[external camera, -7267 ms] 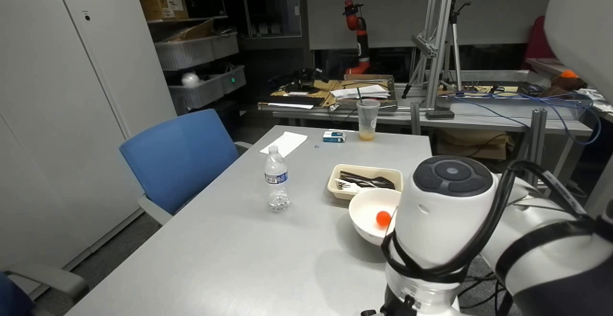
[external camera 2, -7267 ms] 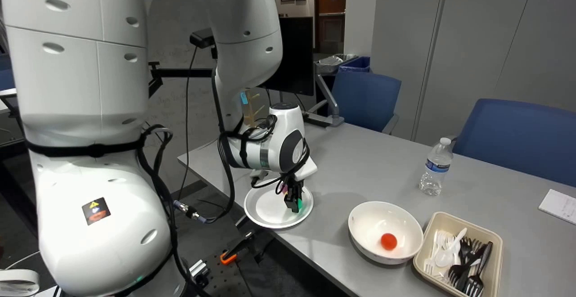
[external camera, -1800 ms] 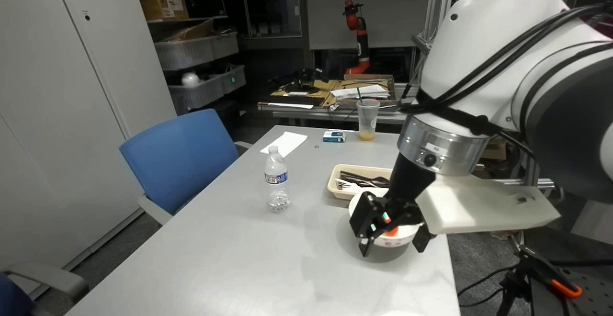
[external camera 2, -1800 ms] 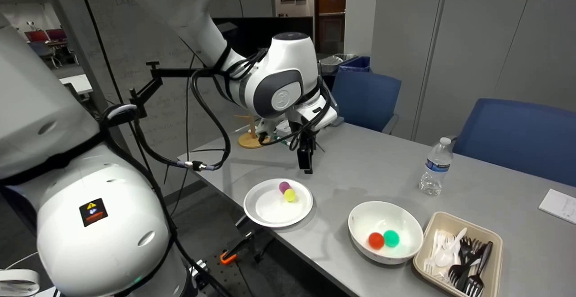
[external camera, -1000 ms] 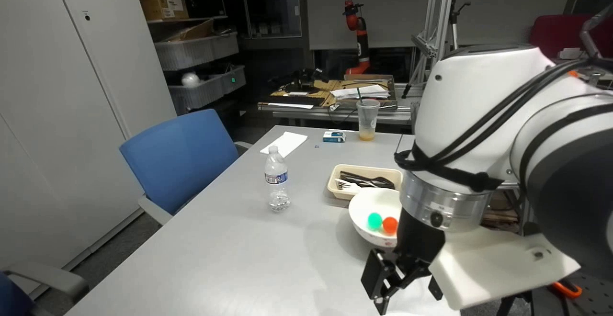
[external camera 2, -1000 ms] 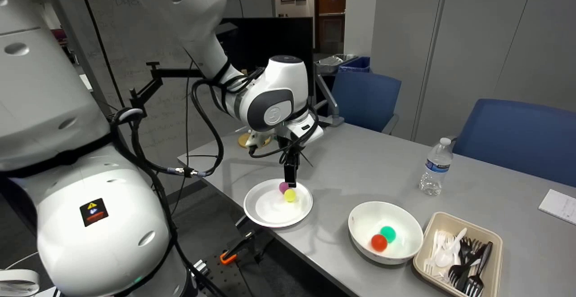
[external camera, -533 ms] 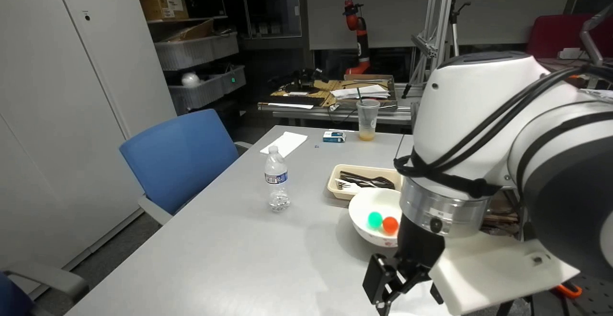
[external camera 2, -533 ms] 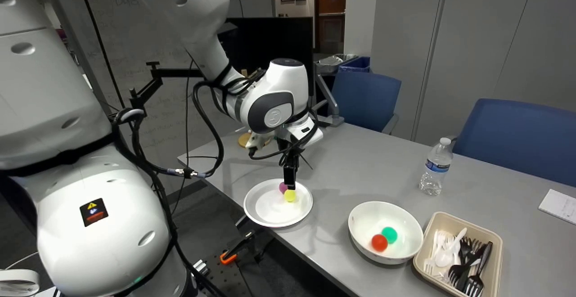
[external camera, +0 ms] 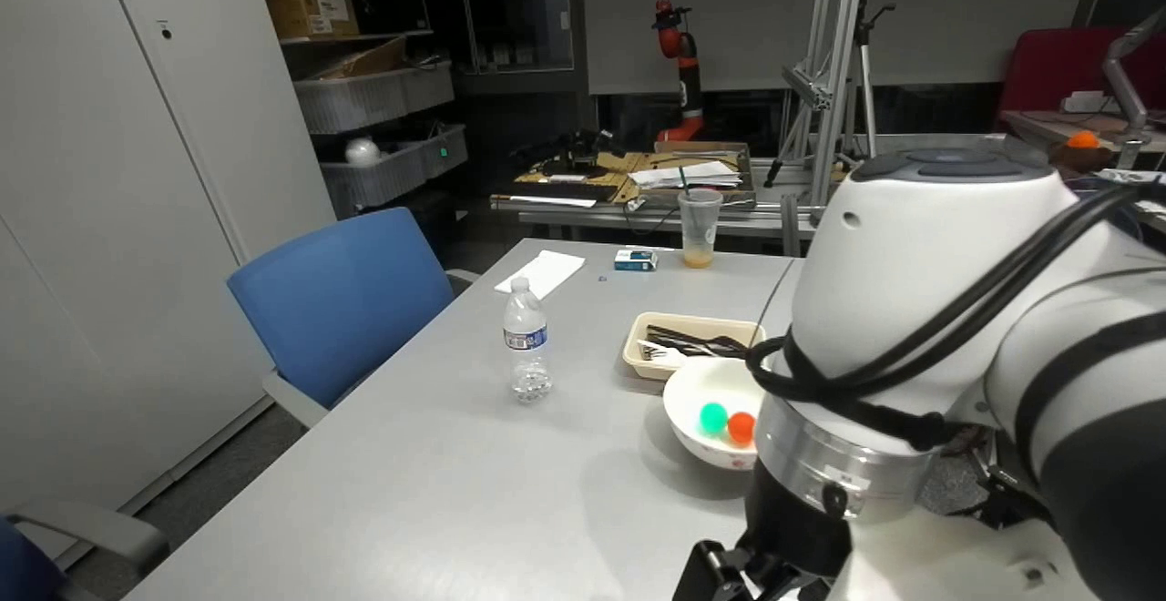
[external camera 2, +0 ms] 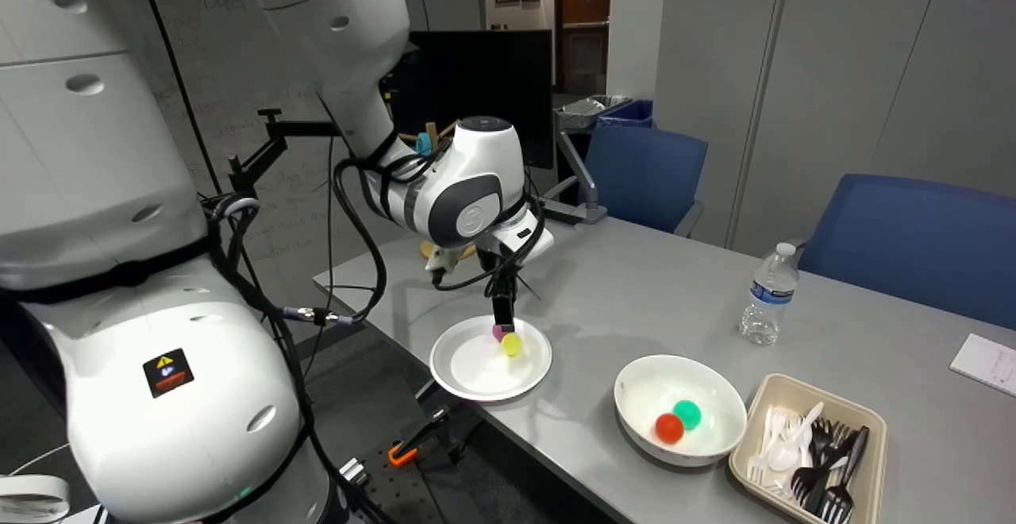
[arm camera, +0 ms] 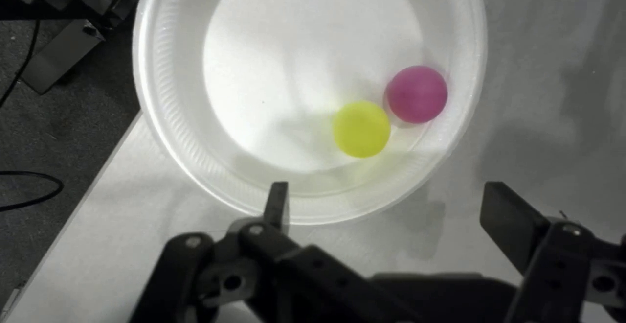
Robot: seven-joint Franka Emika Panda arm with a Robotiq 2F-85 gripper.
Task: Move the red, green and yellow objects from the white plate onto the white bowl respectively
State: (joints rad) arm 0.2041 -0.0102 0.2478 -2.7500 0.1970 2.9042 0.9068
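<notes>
1. Yellow ball (arm camera: 362, 128) sits in the white plate (arm camera: 303, 24), just beside a purple ball (arm camera: 417, 94); whether the two touch cannot be told.
2. The white bowl (external camera 2: 659, 385) holds the red ball (external camera 2: 669, 429) and the green ball (external camera 2: 687, 414), close together at its bottom.
3. Just beside the bowl, a rectangular beige tray (external camera 2: 878, 452) carries white and black cutlery (external camera 2: 810, 480).
4. The gripper (arm camera: 389, 200) has its two fingers spread wide; in the wrist view one tip overlaps the plate's rim, the other the grey tabletop (external camera 2: 635, 294).
5. The plate lies at the tabletop's edge, dark floor (arm camera: 73, 132) showing past it.
6. Tabletop stretches between plate and bowl; the upright water bottle (external camera 2: 768, 302) stands apart from both.
7. The balls are round, smooth and dull-surfaced. A finely ribbed band follows the plate's sloping wall. The bowl is deeper, smooth-sided, with a small reddish pattern outside, visible in an exterior view where the arm (external camera: 920, 291) hides part of it.
</notes>
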